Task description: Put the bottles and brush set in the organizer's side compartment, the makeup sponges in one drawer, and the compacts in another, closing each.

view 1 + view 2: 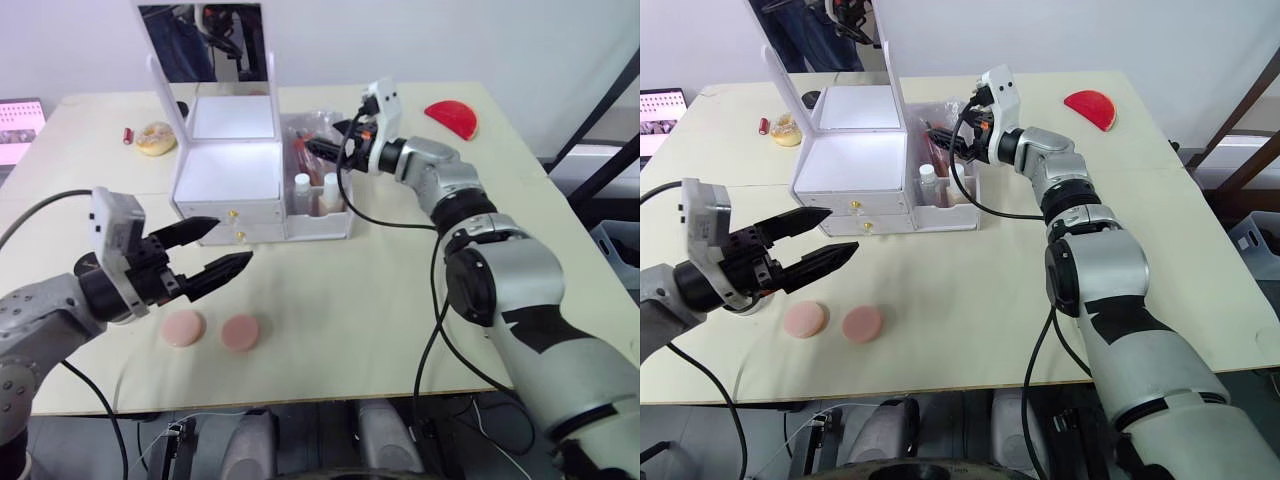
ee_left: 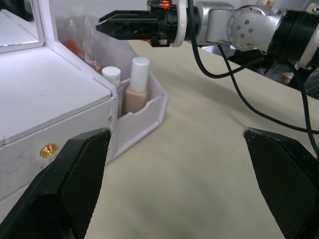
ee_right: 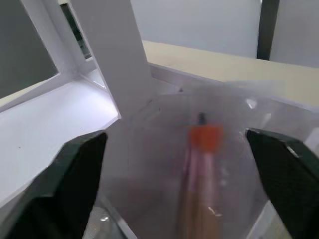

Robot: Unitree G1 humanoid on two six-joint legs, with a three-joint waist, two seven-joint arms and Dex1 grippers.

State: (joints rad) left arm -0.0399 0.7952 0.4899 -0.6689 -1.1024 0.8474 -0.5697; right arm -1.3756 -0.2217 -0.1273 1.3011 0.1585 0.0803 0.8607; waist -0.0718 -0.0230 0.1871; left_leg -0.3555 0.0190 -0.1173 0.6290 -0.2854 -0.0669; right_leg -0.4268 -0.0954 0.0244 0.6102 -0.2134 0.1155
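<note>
Right gripper (image 1: 322, 147), jaws apart, is hovering over the brush set (image 3: 199, 164); next, sponges (image 1: 240, 332) need drawering.

Table (image 1: 400, 300) with organizer (image 1: 235, 185), sponges (image 1: 213, 330)

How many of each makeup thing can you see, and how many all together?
Round pink sponges on the table: 2
Bottles in the organizer's side compartment: 2
Brush set in its clear bag: 1
Total: 5
</note>
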